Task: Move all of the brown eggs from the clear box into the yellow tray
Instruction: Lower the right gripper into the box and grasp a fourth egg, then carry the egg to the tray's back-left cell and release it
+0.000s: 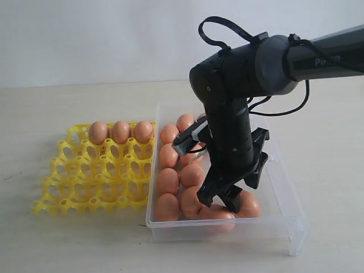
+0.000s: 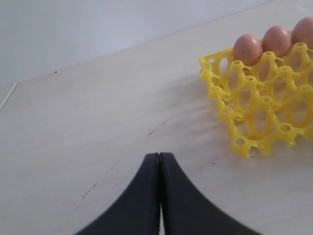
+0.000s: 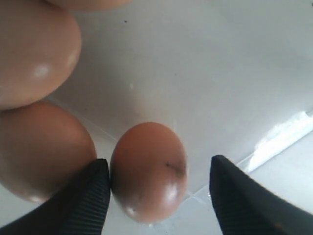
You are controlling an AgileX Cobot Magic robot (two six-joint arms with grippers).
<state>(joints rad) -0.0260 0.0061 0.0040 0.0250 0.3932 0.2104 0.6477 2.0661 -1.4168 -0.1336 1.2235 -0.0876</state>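
Observation:
Several brown eggs lie in the left half of the clear box. Three eggs sit in the back row of the yellow tray, which shows in the left wrist view too. My right gripper reaches down into the box's front part. In its wrist view it stands open around one brown egg: one finger touches the egg, the other stands apart. My left gripper is shut and empty above bare table, out of the exterior view.
The right half of the clear box's floor holds only the egg between the right gripper's fingers. Two more eggs lie close beside the right gripper's finger. The tray's front rows of cups hold nothing.

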